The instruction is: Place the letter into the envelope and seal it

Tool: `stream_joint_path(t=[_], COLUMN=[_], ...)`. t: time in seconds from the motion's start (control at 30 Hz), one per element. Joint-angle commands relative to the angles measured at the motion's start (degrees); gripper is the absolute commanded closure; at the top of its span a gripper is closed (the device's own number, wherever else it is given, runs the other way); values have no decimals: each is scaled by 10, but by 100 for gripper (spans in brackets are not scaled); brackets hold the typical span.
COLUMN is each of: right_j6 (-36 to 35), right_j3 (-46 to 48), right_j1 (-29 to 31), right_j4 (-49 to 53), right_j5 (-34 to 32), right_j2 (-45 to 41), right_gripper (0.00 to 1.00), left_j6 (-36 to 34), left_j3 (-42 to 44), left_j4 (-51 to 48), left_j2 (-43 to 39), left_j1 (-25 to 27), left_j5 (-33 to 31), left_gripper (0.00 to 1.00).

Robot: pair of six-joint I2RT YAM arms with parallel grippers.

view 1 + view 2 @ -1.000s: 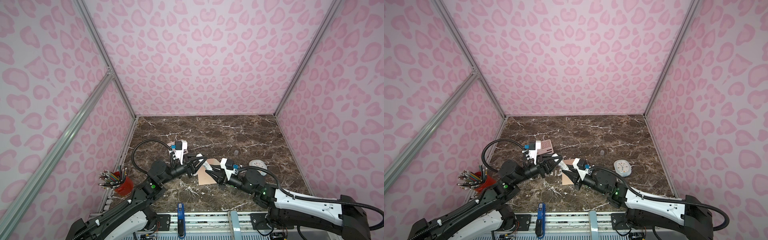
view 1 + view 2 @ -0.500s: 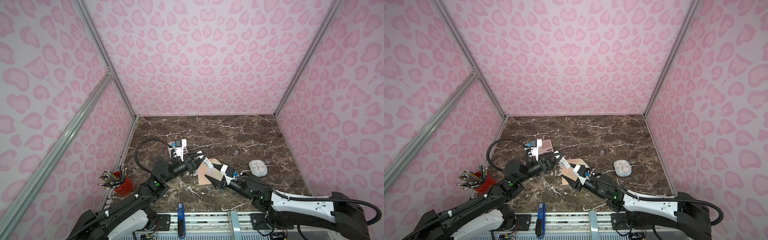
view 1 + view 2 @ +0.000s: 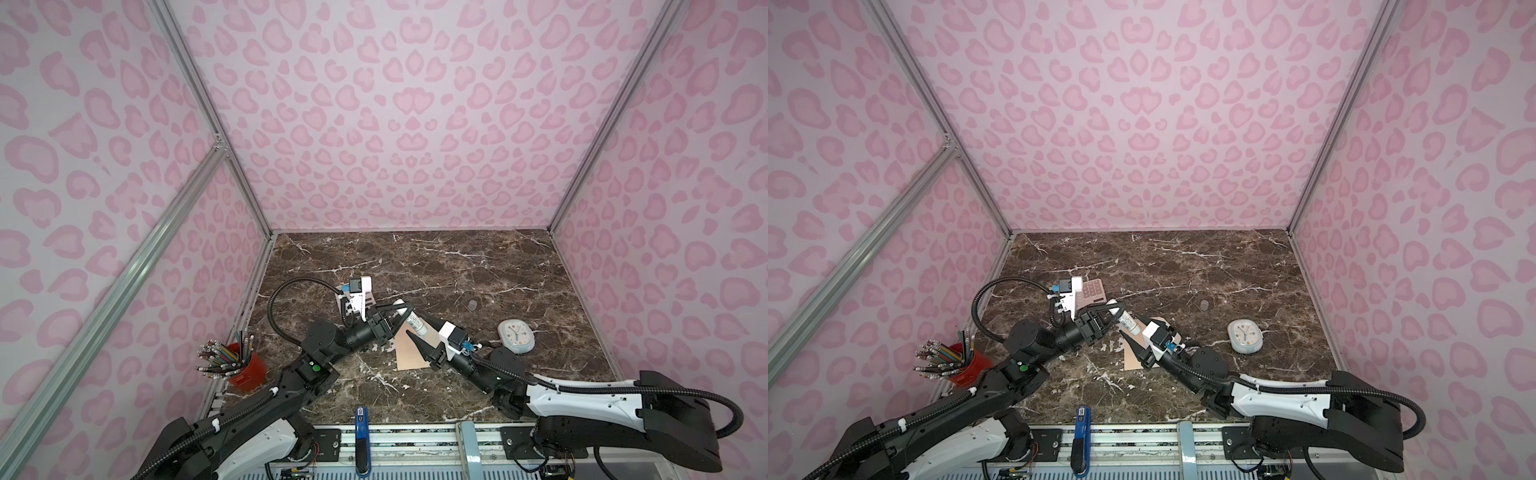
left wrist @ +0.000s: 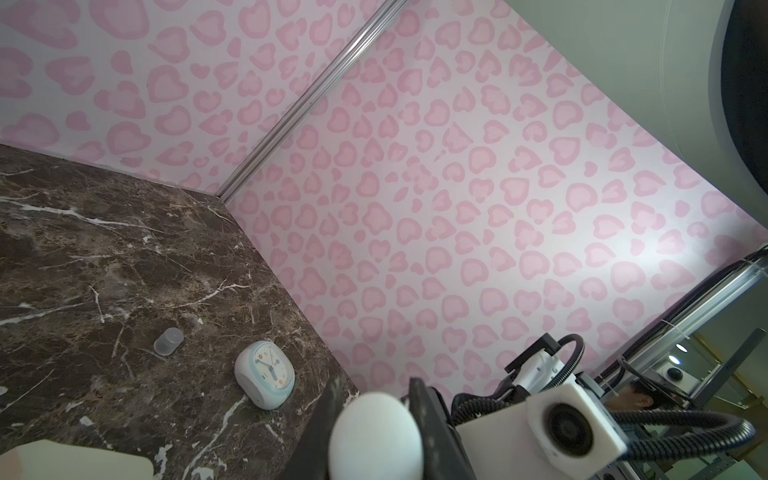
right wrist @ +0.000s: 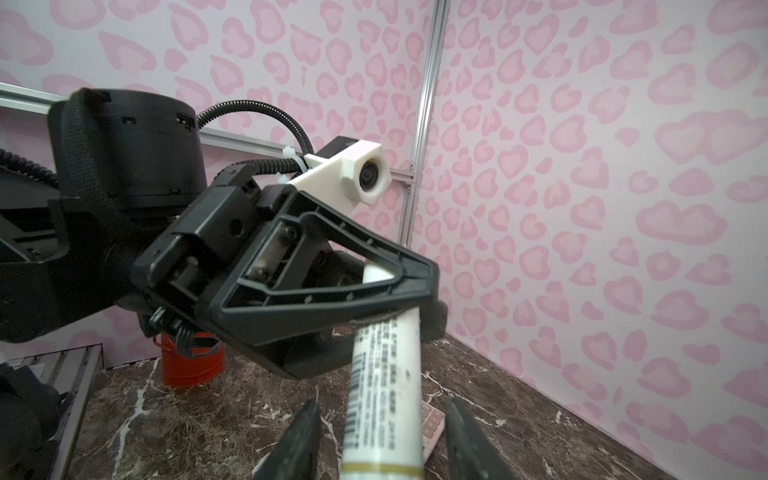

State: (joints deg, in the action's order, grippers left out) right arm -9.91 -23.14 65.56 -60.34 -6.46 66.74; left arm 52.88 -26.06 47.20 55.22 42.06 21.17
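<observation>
On veined marble (image 3: 457,270) | flat peach envelope (image 3: 405,358) | left hand (image 3: 405,311) clamps cylindrical tube (image 3: 415,323)

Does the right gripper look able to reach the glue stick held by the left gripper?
Probably yes: the right gripper has its open fingers on either side of the glue stick at its free end, with nothing between; the left gripper clamps it farther along.

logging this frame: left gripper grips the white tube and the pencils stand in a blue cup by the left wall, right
Wrong on one count: the cup of pencils is red, not blue, as both top views show. The left gripper does grip the white tube.
</observation>
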Motion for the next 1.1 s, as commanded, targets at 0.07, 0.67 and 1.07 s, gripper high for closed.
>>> stream_joint_path(t=[0.07, 0.67, 1.07], right_j6=[-14, -19, -16], right_j3=[-11, -25, -31], right_j1=[1, -4, -9], right_j4=[-42, -41, -38], right_j5=[-7, -20, -28], right_j2=[15, 39, 48], right_gripper=[55, 70, 75], left_j6=[7, 18, 19], left_j3=[1, 1, -7], left_j4=[32, 52, 50], left_j2=[5, 36, 45], left_j1=[-1, -1, -1], left_j5=[2, 19, 34], left_gripper=[85, 85, 83])
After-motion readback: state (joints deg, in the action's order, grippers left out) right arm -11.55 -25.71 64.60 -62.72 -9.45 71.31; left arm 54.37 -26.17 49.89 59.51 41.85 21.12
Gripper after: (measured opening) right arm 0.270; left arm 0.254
